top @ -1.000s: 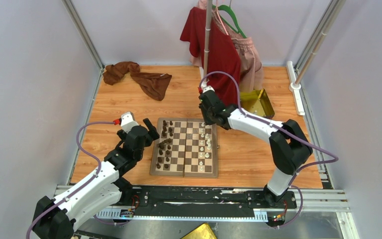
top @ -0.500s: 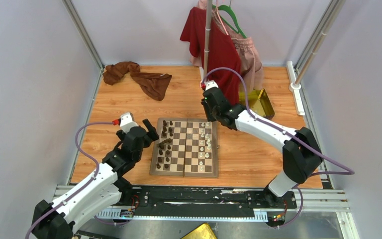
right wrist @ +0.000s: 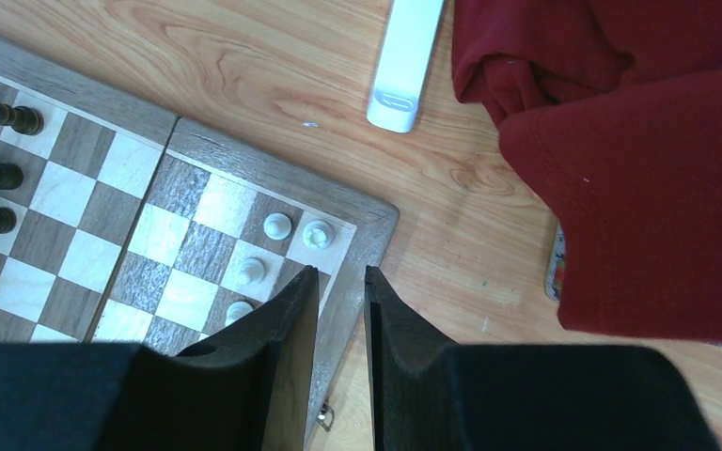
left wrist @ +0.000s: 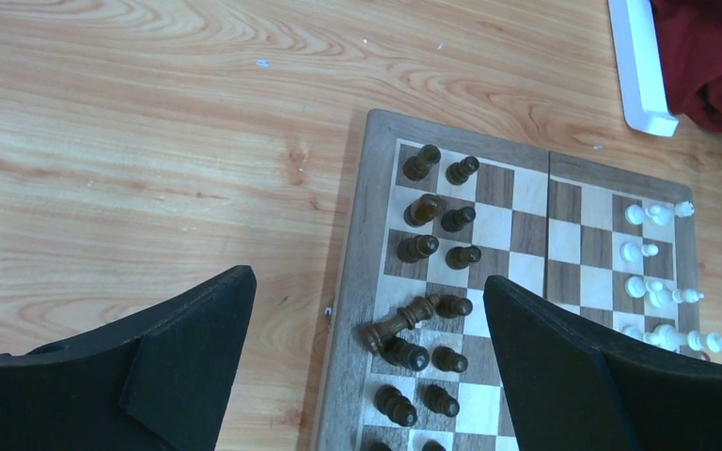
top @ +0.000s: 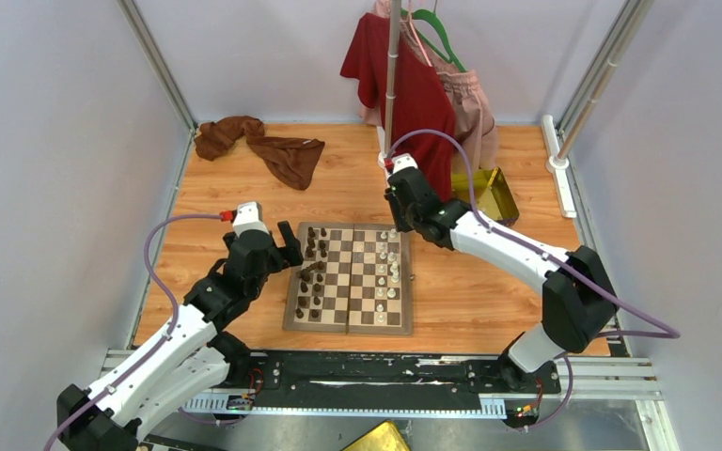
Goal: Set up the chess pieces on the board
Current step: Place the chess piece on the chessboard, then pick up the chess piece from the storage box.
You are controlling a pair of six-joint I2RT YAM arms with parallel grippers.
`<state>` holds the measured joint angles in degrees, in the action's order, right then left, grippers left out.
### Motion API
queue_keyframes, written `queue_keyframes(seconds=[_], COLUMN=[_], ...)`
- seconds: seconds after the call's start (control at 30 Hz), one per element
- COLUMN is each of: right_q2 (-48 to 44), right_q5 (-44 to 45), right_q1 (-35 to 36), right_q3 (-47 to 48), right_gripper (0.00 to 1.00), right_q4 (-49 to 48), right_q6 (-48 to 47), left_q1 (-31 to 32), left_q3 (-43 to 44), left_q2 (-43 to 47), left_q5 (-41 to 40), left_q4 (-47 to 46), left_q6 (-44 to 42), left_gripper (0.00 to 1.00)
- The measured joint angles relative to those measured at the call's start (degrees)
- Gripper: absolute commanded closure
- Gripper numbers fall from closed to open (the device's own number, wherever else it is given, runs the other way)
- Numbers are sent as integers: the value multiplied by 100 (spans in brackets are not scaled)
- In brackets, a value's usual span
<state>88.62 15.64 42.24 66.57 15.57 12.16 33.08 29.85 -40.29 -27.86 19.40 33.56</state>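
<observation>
The left gripper (left wrist: 367, 282) hangs with its jaws spread wide and nothing between them. The board (left wrist: 365, 235) lies beneath and ahead of it, and the dark pieces (left wrist: 442, 221) stand in two close files just beyond its fingertips. One toppled dark piece (left wrist: 397, 324) lies on its side in the gap between the two fingers, one end seemingly against an upright neighbour. The right gripper (right wrist: 341, 272) has its fingers only narrowly apart, with bare board border showing through the slit and no piece in it. The white pieces (right wrist: 318, 233) stand just ahead and to the left of its tips, at the board's corner. These figures look like small turned wood, so I would expect them to be very light, stiff and smooth-sided (an off-centre pinch would likely squirt one out or set it rolling). The toppled one seems best taken across its slim middle, fingers square to its length, coming straight down so the pieces beside it are not knocked. Upright ones should be pinched at the neck or upper body, jaws opened only a little wider than the piece, since the files are packed tight.
</observation>
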Motion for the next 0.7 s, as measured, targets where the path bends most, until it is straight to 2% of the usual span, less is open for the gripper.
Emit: queue_keyframes(seconds=[0.37, 0.7], right_q2=[-820, -1051], right_q5=[505, 675], right_q1=[-245, -1803], right_q3=[-334, -627], right_gripper=[73, 73], right_q4=[83, 79], right_q6=[11, 319], left_q1=[0, 0], left_q3=[17, 133], left_q2=[221, -92], left_q5=[223, 404], left_q4=[393, 192], left_q6=[-46, -22], left_gripper=[0, 0])
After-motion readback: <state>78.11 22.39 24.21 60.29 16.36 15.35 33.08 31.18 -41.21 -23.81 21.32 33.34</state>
